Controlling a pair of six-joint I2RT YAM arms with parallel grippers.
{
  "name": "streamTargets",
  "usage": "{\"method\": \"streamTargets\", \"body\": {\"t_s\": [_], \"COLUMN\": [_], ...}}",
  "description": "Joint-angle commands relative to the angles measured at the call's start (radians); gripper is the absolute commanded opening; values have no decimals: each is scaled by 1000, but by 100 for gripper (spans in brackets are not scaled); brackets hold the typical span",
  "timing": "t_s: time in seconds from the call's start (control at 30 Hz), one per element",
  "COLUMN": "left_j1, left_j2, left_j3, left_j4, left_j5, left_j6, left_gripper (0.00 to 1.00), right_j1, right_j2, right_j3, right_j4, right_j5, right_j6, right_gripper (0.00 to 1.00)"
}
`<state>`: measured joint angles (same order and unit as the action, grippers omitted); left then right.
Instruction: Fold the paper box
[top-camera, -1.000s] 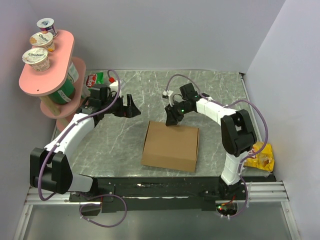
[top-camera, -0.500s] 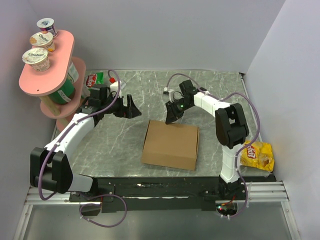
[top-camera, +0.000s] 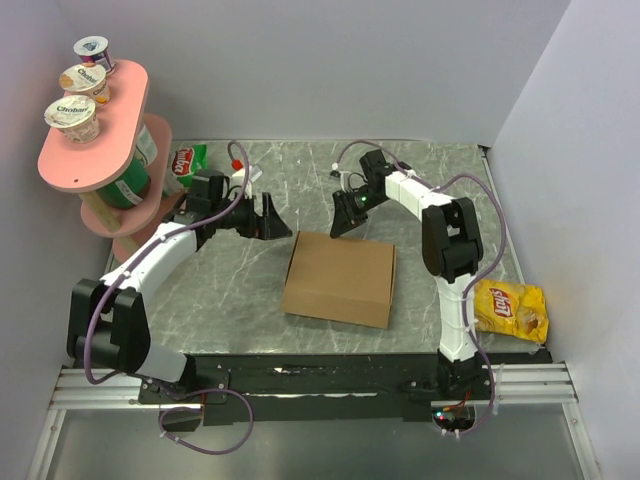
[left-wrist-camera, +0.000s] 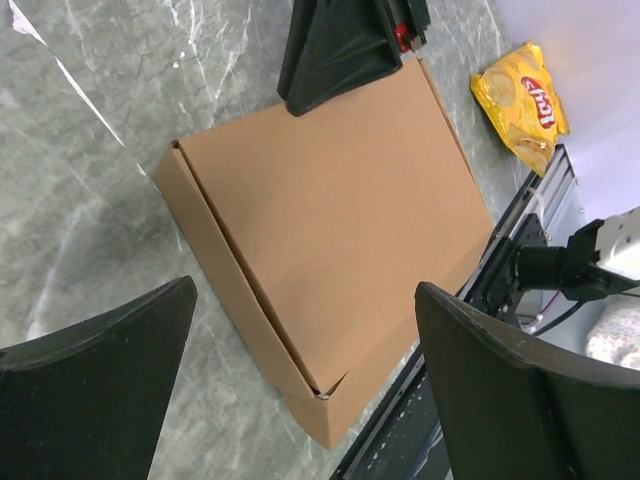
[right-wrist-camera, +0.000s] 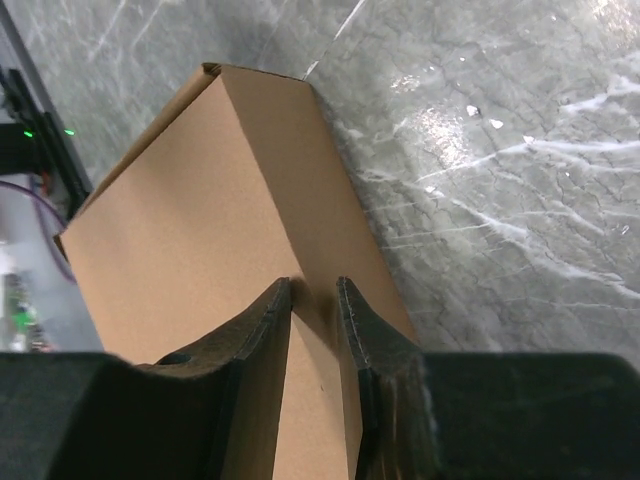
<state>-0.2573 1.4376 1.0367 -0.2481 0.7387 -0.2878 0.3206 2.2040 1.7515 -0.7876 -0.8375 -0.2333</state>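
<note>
The paper box (top-camera: 340, 280) lies folded shut and flat on the grey marble table, a thin square of brown cardboard. It also shows in the left wrist view (left-wrist-camera: 330, 210) and the right wrist view (right-wrist-camera: 190, 220). My left gripper (top-camera: 283, 222) is wide open and empty, just left of the box's far left corner, and its jaws frame the box in the left wrist view (left-wrist-camera: 305, 290). My right gripper (top-camera: 343, 222) is nearly shut, with a narrow gap and the box's far edge in it. It grips the box's far edge (right-wrist-camera: 313, 283) and also shows in the left wrist view (left-wrist-camera: 340, 60).
A yellow chips bag (top-camera: 512, 310) lies at the right, on the table's edge beside the right arm's base. A pink two-level shelf (top-camera: 95, 150) with yogurt cups (top-camera: 75, 115) stands at the far left. A red and green packet (top-camera: 187, 160) lies behind it.
My right gripper has moved with the box's far edge toward the back. My left gripper has moved right, closer to the box's corner. The box has shifted slightly.
</note>
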Motion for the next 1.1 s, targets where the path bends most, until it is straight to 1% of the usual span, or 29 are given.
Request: {"method": "streamTargets", "body": {"t_s": [0.0, 0.1, 0.27, 0.4, 0.53, 0.67, 0.73, 0.8, 0.83, 0.87, 0.9, 0.93, 0.97, 1.0, 1.03, 1.07], "left_j1": [-10, -13, -22, -31, -42, -54, -56, -56, -56, -48, -42, -33, -20, -16, -14, -14], "left_j2": [-19, -34, -65, -95, -98, -92, -112, -132, -132, -126, -123, -120, -117, -117, -115, -109], "left_j3": [-6, -30, -104, -155, -199, -199, -199, -195, -178, -167, -164, -171, -181, -191, -210, -217], "left_j4": [64, 101, 193, 237, 372, 424, 422, 380, 360, 337, 331, 346, 363, 392, 400, 406], "left_j5": [-18, -53, -50, -58, -39, -47, -71, -131, -154, -179, -174, -164, -148, -134, -133, -133], "left_j6": [-48, -82, -157, -180, -240, -287, -275, -240, -229, -220, -221, -231, -250, -258, -266, -269], "left_gripper": [97, 97, 96, 96, 96, 96, 96, 96, 96, 96, 96, 96, 96, 96, 96, 96], "right_j1": [-31, -37, -48, -49, -51, -55, -57, -55, -57, -57, -58, -64, -74, -84, -121, -138], "right_j2": [89, 117, 184, 207, 226, 230, 218, 189, 133, 94, 51, -42, -93, -148, -262, -321], "right_j3": [58, 83, 147, 180, 207, 207, 200, 160, 135, 62, 19, -25, -117, -174, -232, -348], "right_j4": [-41, -58, -90, -94, -102, -84, -70, -32, -4, 28, 98, 131, 169, 270, 319, 380], "right_j5": [90, 109, 118, 124, 130, 140, 132, 132, 127, 127, 135, 153, 159, 167, 178, 184], "right_j6": [20, 41, 91, 112, 124, 146, 152, 166, 169, 176, 195, 209, 230, 315, 357, 395], "right_gripper": [31, 31, 30, 30, 30, 31, 31, 37, 43, 59, 69, 79, 93, 94, 95, 96]}}
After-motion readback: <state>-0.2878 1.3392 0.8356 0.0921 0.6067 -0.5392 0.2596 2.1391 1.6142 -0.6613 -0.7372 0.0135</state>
